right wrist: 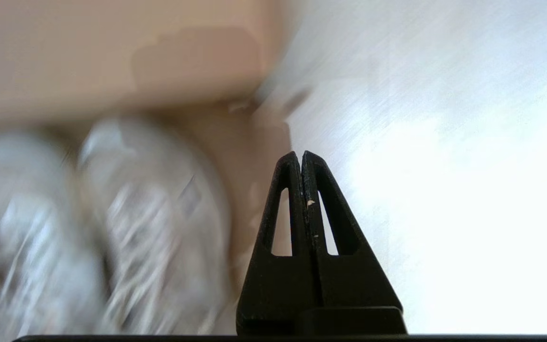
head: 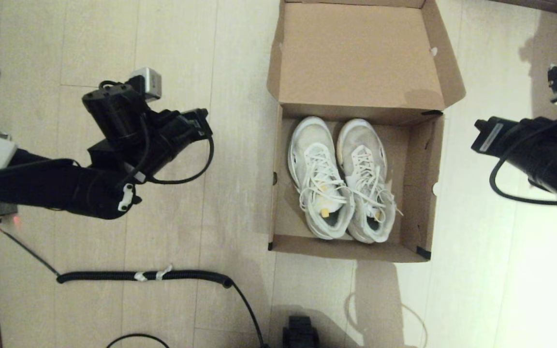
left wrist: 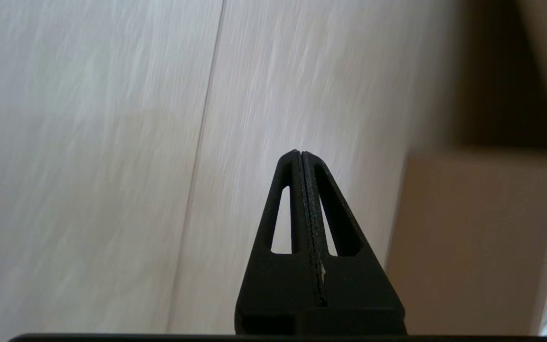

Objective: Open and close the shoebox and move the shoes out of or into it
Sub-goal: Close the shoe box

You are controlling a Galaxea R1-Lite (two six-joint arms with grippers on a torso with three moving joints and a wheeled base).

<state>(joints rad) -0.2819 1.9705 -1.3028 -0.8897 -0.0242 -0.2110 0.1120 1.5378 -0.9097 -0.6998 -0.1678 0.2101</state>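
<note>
Shoebox (head: 421, 159) open, shoes (head: 341, 179) inside, left claw (left wrist: 302, 156) and right claw (right wrist: 300, 156) closed and empty: open wide before reaching for a shoe

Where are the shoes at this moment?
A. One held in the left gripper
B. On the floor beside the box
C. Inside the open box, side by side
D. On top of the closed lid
C. The shoes lie side by side inside the shoebox, whose lid is folded back; both grippers, left and right, are shut on nothing.
</note>
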